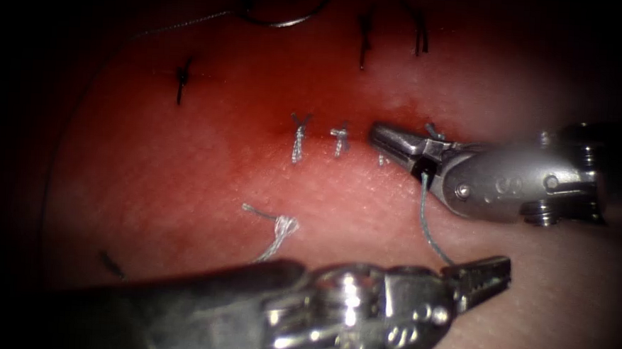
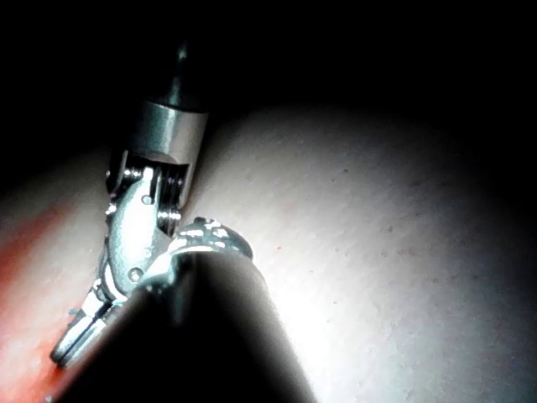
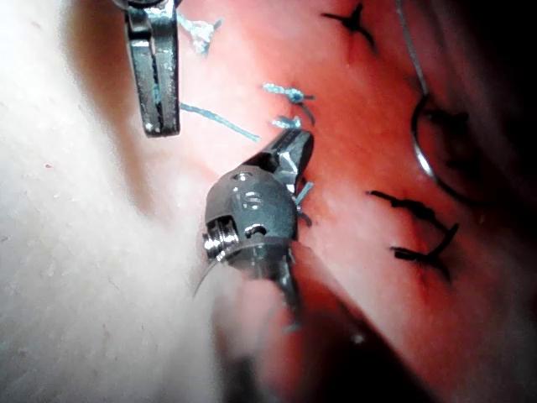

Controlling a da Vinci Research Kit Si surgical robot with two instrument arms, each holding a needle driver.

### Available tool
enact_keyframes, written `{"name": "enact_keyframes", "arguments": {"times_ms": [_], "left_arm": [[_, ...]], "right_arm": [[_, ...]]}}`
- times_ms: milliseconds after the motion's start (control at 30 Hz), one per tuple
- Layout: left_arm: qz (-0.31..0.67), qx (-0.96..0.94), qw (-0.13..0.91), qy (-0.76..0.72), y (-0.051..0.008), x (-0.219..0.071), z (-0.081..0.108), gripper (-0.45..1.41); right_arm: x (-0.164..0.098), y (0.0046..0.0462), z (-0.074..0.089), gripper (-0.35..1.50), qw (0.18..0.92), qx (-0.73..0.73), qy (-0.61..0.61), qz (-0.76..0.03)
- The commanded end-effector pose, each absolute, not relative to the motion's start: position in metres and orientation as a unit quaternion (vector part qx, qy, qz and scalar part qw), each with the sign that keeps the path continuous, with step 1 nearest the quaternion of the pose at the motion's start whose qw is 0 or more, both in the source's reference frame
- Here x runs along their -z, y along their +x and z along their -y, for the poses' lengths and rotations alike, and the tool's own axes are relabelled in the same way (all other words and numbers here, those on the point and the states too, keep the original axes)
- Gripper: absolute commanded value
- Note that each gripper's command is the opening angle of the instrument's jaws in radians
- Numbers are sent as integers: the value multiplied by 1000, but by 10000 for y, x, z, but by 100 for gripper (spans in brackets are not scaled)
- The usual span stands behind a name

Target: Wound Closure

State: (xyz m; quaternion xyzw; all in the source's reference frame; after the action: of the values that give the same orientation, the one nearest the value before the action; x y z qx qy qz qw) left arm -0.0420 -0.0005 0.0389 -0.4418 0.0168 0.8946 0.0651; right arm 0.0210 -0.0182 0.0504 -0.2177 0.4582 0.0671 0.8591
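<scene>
Tissue is lying broad and pale pink, reddening toward the cut, which is running left-right across the middle; it looks soft and yielding, wet with red fluid, so probably slippery to grip.

Right claw is coming in from the right, its jaws lying together over the cut by the stitches; the thread is running from its jaw base, so it appears to be pinching the thread there.

Left claw is sitting below, on the near side of the cut, jaws closed and gripping the thread's lower end.

Needle is lying free at the far edge, beyond the cut and well apart from both claws, not in the tissue as far as I can tell. A thin, stiff, smooth curve; likely best taken on its body rather than the tip.

Thread is looking pale grey, fine and limp, likely easily frayed. A cut end of thread is lying loose left of the claws.
</scene>
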Motion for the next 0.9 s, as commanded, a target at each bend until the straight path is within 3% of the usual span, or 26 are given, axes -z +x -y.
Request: {"name": "enact_keyframes", "arguments": {"times_ms": [33,100,133,333,367,400,467,700,900], "left_arm": [[-16,-894,64,-443,-424,-390,3,-45],[-12,-893,61,-445,-416,-386,2,-45],[-9,-893,60,-446,-407,-382,0,-45],[-5,-904,65,-423,-341,-363,-14,-45],[1,-904,64,-423,-318,-363,-21,-25],[1,-904,64,-423,-318,-363,-21,-25],[3,-903,65,-425,-296,-370,-29,-5],[15,-901,110,-420,-253,-410,-54,-27],[66,-873,145,-461,-248,-456,-67,0]], "right_arm": [[-507,217,180,-35,858,-65,-217,-461],[-504,217,182,65,858,-62,-213,-464],[-501,214,185,104,854,-63,-211,-471],[-468,167,183,114,854,-83,-179,-482],[-461,150,175,118,856,-91,-175,-477],[-461,150,175,118,856,-91,-175,-477],[-459,135,167,119,857,-99,-175,-475],[-477,123,166,121,858,-119,-169,-470],[-480,127,169,121,860,-121,-164,-467]]}}
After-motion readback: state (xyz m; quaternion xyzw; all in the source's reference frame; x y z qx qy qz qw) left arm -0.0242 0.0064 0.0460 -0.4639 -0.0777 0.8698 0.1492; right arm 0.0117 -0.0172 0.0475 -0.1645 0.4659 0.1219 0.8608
